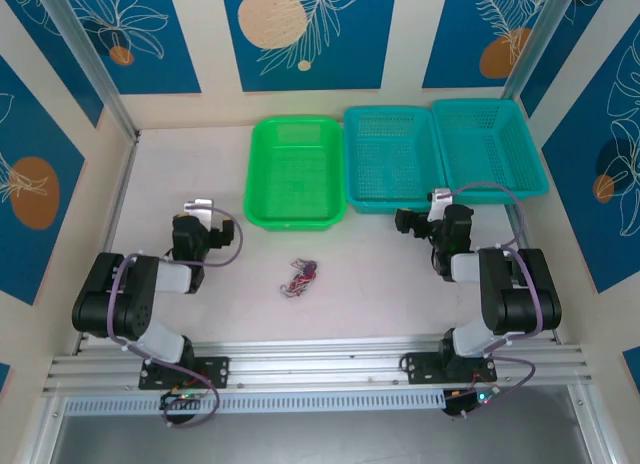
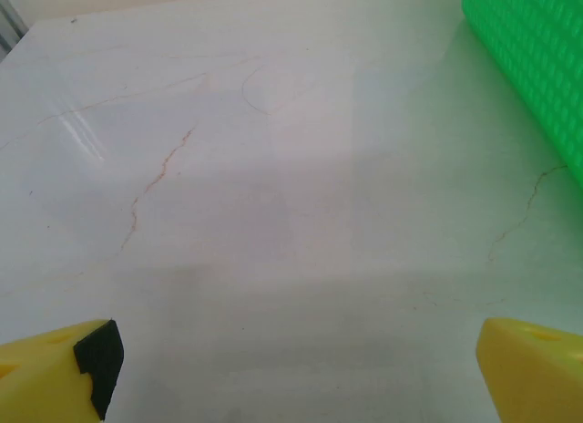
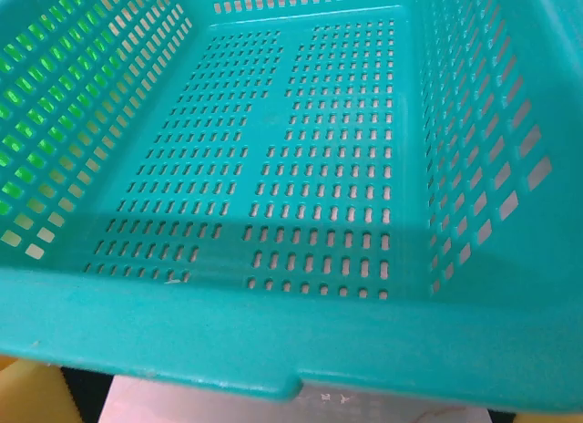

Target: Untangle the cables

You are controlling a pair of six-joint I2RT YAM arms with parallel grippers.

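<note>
The cables (image 1: 299, 277) lie in one small knot of red, dark and pale strands on the table (image 1: 380, 294), near its middle. They sit between the two arms and in front of the green basket (image 1: 295, 174), apart from it. Nothing touches them.

The left claw (image 2: 293, 376) is released. In its wrist view, its two yellow fingers (image 2: 55, 373) stand wide apart at the lower corners, with only bare marbled tabletop between them. The side of the green basket rises at the upper right of that view. From above, this claw hovers left of that basket's near corner and well to the left of the cables.

The right claw (image 1: 412, 222) sits at the near rim of the middle teal basket (image 1: 390, 159), well right of the cables. Its wrist view looks over that rim onto the slotted floor, and green shows through the left wall. Just a sliver of yellow finger (image 3: 25, 397) peeks out at the lower left corner, so the claw seems spread wide, gripping nothing. A second teal basket (image 1: 490, 144) stands touching the first on its right.
</note>
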